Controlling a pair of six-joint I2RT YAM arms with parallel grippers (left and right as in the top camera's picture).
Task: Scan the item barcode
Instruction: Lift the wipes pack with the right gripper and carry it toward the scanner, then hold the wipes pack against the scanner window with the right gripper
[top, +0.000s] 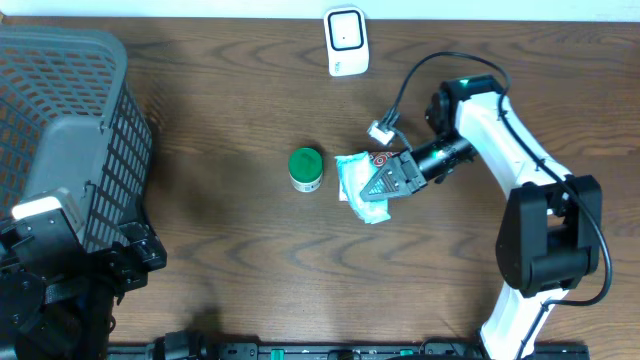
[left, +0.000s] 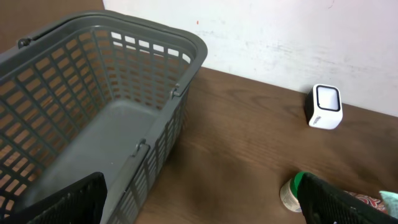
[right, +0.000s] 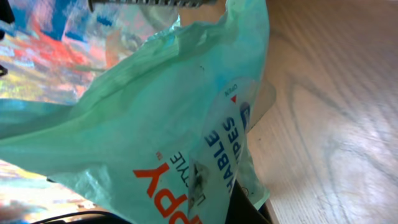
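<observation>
Pack (top: 350, 170) is pinched in right claw (top: 378, 188); jar (top: 305, 169) is seen just past its tip, scanner (top: 346, 40) well off to one side; left claw (left: 199, 208) is spread wide beside basket (left: 186, 43)

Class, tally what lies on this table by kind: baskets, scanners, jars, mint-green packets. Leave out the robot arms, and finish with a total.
Baskets: 1, the grey basket
Scanners: 1, the white scanner
Jars: 1, the green-lidded jar
Mint-green packets: 1, the wipes packet
Total: 4
</observation>
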